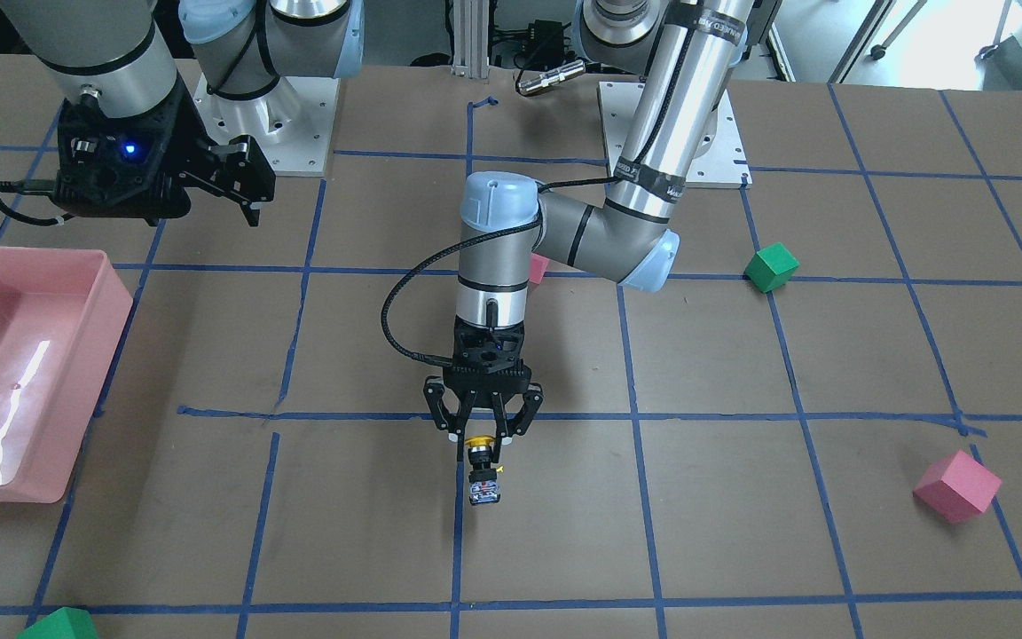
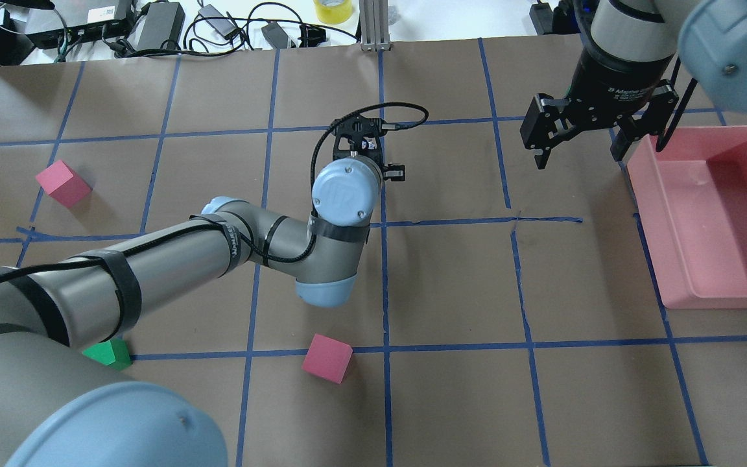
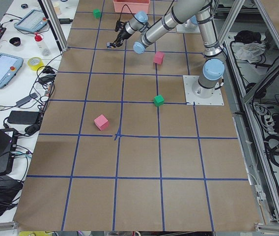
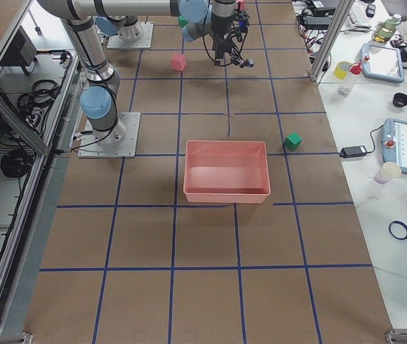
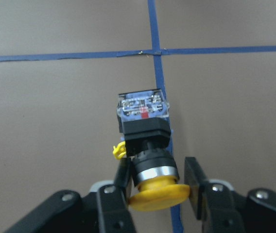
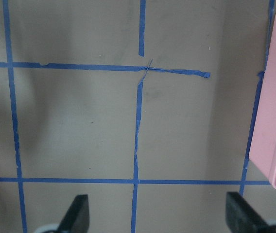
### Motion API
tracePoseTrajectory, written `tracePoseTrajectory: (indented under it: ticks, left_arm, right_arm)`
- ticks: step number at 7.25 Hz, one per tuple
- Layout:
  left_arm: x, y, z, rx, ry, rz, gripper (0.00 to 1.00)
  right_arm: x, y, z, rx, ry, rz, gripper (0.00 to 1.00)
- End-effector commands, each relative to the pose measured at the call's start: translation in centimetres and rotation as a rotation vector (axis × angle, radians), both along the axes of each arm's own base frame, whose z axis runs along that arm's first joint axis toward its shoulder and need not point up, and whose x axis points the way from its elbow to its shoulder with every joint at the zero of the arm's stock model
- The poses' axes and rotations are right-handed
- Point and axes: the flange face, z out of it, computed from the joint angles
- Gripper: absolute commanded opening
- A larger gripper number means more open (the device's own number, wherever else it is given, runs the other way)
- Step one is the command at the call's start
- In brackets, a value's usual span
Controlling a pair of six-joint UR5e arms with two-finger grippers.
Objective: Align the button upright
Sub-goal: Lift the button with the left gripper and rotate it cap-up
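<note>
The button has a yellow cap, a black body and a clear-grey block base. It hangs above a blue tape line near the table's middle, cap toward the gripper and base away from it. My left gripper points down over it. In the left wrist view the button fills the middle, and the fingers sit on either side of the cap and collar, closed on it. The base is clear of the table. My right gripper hangs open and empty above the table near the pink bin.
A pink bin stands on the robot's right side. Pink cubes and green cubes lie scattered on the brown, blue-taped table. Cables and gear lie beyond the far edge.
</note>
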Motion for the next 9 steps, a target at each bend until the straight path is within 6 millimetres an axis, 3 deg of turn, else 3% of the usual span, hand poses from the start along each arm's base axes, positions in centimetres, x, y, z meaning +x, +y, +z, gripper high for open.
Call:
tracePoseTrajectory:
  ticks: [1, 5, 7, 8, 9]
  left_arm:
    - [1.0, -2.1, 3.5, 0.187, 0.061, 0.052, 0.00]
    - [0.0, -3.9, 5.9, 0.559, 0.335, 0.420, 0.00]
    - [3.2, -5.3, 3.8, 0.853, 0.535, 0.554, 0.00]
    - [5.3, -6.4, 3.1, 0.913, 0.603, 0.665, 0.00]
    - [5.8, -7.1, 1.8, 0.964, 0.650, 0.710, 0.00]
  right_arm:
    - [0.0, 0.1, 0.1, -0.003, 0.004, -0.003, 1.00]
    - [-0.1, 0.1, 0.1, -0.004, 0.005, -0.008, 1.00]
    - [-0.1, 0.2, 0.2, -0.006, 0.007, -0.008, 1.00]
    - [-0.1, 0.1, 0.1, -0.004, 0.006, -0.009, 1.00]
    - [-0.1, 0.2, 0.2, -0.006, 0.007, -0.009, 1.00]
